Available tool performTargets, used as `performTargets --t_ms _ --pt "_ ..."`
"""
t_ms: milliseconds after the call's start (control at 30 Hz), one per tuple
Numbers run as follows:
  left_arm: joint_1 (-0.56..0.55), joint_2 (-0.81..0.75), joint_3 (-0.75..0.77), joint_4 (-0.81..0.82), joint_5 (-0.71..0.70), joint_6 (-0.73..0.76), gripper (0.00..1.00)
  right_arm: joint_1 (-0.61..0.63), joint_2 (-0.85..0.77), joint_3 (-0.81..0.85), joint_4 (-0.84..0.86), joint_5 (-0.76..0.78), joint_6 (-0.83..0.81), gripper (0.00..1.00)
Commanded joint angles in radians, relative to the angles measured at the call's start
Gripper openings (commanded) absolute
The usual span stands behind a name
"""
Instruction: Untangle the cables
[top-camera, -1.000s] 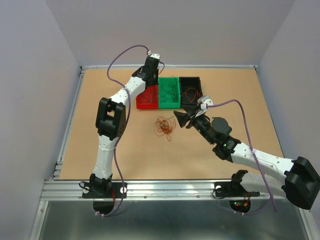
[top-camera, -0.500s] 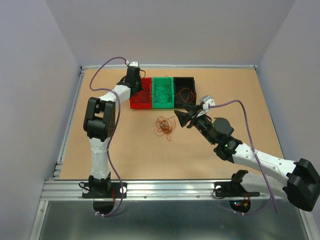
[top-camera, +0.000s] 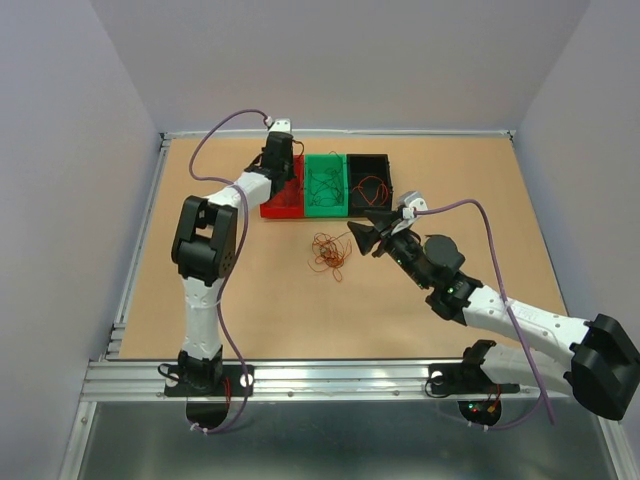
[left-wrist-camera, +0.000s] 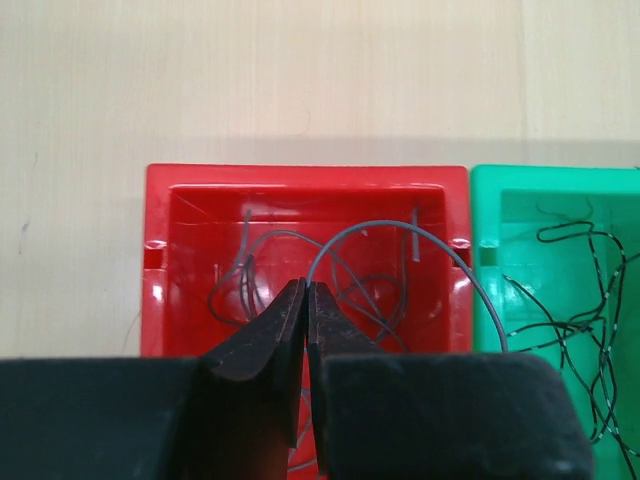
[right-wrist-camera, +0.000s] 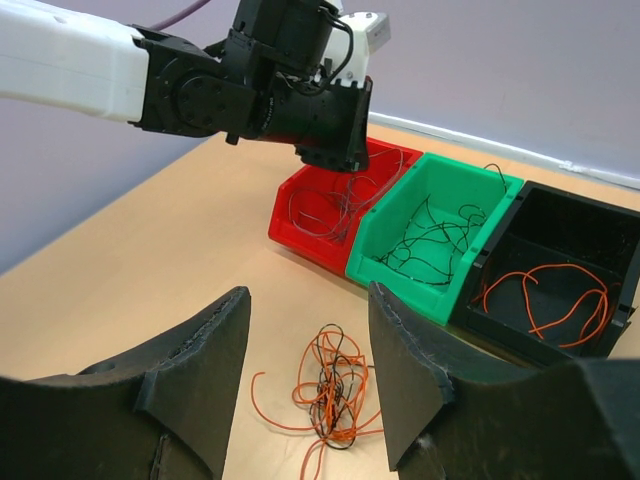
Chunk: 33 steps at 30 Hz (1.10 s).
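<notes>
A tangled clump of orange and dark cables (top-camera: 328, 255) lies on the table in front of the bins, also in the right wrist view (right-wrist-camera: 345, 395). My left gripper (top-camera: 284, 188) hangs over the red bin (top-camera: 270, 210), shut on a thin grey cable (left-wrist-camera: 400, 228) that arcs right from its tips (left-wrist-camera: 305, 287). More grey cables lie in that red bin (left-wrist-camera: 300, 175). My right gripper (top-camera: 365, 228) is open and empty, high and just right of the clump, which shows between its fingers (right-wrist-camera: 308, 295).
A green bin (top-camera: 326, 213) with dark cables (left-wrist-camera: 570, 290) stands beside the red one. A black bin (top-camera: 370, 158) to its right holds orange cables (right-wrist-camera: 545, 290). The three bins form a row at the table's far middle.
My left gripper swung left from the red-green bin border to over the red bin, then edged back right. The row of bins shifted slightly left. The right arm held still.
</notes>
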Motion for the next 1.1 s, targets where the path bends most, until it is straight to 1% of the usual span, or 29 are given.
performTargets --t_ms 0,100,233,333,467,533,633,700,800,833,933,1067 --pt "-0.025 -0.021 0.008 0.027 -0.057 0.023 0.17 -0.008 -0.006 0.024 0.028 -0.001 0.005 0.56" --pt "-0.022 0.014 0.037 -0.016 -0.07 0.003 0.15 -0.007 -0.009 0.023 0.028 0.002 0.004 0.56" --pt "-0.005 0.031 0.063 -0.053 -0.112 -0.037 0.09 -0.007 -0.009 0.021 0.028 0.005 0.002 0.56" --pt "0.023 0.025 0.055 -0.053 -0.104 -0.066 0.08 -0.007 -0.011 0.021 0.028 0.007 0.001 0.56" --pt "0.029 0.04 0.061 -0.067 -0.104 -0.081 0.08 -0.008 -0.014 0.02 0.029 0.008 0.001 0.56" --pt "0.029 0.057 0.092 -0.09 -0.101 -0.087 0.04 -0.008 -0.014 0.02 0.028 0.008 -0.001 0.56" --pt "0.029 0.091 0.129 -0.142 -0.098 -0.089 0.03 -0.007 -0.017 0.018 0.029 0.011 -0.002 0.56" --pt "0.029 0.106 0.135 -0.144 -0.096 -0.087 0.03 -0.007 -0.017 0.018 0.028 0.013 -0.002 0.56" --pt "0.031 0.111 0.143 -0.147 -0.096 -0.083 0.05 -0.008 -0.018 0.017 0.028 0.013 -0.005 0.56" --pt "0.029 0.106 0.143 -0.145 -0.098 -0.075 0.09 -0.008 -0.017 0.017 0.028 0.015 -0.005 0.56" --pt "0.028 0.072 0.115 -0.115 -0.089 -0.058 0.17 -0.01 -0.018 0.017 0.028 0.013 -0.007 0.56" --pt "0.02 0.008 0.063 -0.064 -0.087 -0.038 0.23 -0.01 -0.018 0.017 0.028 0.013 -0.007 0.56"
